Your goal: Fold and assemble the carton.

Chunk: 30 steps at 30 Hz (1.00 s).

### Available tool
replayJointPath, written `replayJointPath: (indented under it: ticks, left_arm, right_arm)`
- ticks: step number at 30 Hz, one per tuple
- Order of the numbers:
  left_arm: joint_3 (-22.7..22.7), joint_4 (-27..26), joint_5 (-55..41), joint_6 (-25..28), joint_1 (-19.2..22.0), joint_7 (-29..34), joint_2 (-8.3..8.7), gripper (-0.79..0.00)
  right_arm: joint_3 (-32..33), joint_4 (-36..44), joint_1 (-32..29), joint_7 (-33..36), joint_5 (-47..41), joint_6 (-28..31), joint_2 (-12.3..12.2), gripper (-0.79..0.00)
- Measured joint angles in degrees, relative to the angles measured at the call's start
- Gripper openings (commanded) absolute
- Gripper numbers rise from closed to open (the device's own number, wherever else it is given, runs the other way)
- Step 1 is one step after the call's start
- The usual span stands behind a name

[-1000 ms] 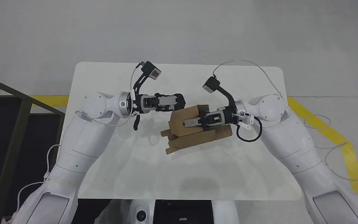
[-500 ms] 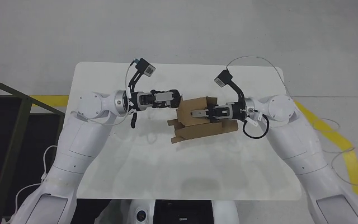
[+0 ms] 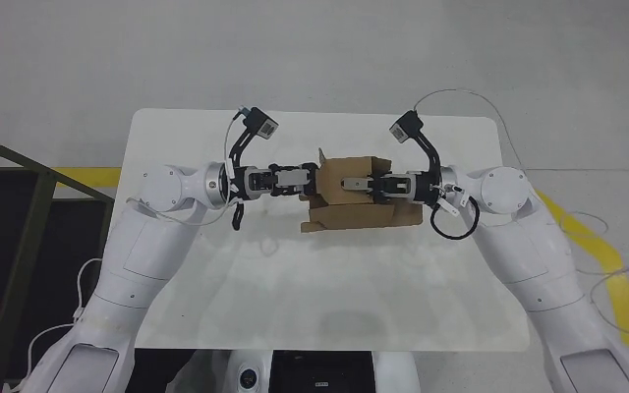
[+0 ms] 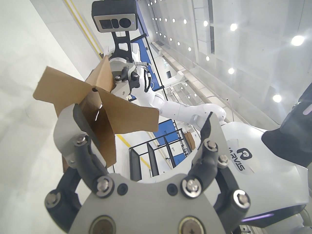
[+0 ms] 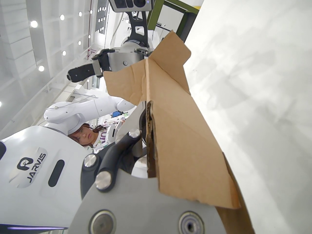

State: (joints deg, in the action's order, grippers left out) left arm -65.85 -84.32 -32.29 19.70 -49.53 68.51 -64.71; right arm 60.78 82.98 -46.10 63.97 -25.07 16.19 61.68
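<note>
Since a second ago, your carton (image 3: 339, 211) has swung from a slant to nearly square with the surface (image 3: 197, 285) edge. It has also shifted toward the far side, carried by the right pincer (image 3: 356, 184). The left pincer (image 3: 311, 181) has barely moved and now meets the carton's left end.

The carton is plain brown corrugated board, a half-formed box with thin, stiff flaps (image 4: 131, 115) splaying out at angles. The surface is smooth, white and round-cornered.

The right pincer is clamped tight on one carton wall, pinching its raw edge, and the carton reaches leftward from it. The left pincer stands spread wide, gripping nothing. One dark-padded finger (image 4: 80, 120) lies against a flap at the open end, and the other is well clear. You see the carton over the far middle of the surface, between the two pincers.
</note>
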Motion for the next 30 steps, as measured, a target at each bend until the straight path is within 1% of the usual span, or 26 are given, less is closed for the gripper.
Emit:
replayJointPath:
  ticks: [6,18,30]
  left_arm:
    - [0.6,-0.4,0.1,-0.1,-0.2,0.3,-0.06,0.000]
    - [1.5,-1.4,-0.4,-0.6,-0.7,1.2,-0.16,0.000]
    - [4.0,-1.0,-0.6,-0.8,-0.2,1.1,-0.72,0.000]
  right_arm:
    - [1.5,0.3,-0.5,-3.2,0.4,-0.6,-0.1,-0.785]
    - [3.6,0.5,-1.3,-7.8,4.2,-2.3,-0.4,-0.785]
    - [2.2,2.3,-1.5,-12.0,4.7,-2.6,0.4,-0.785]
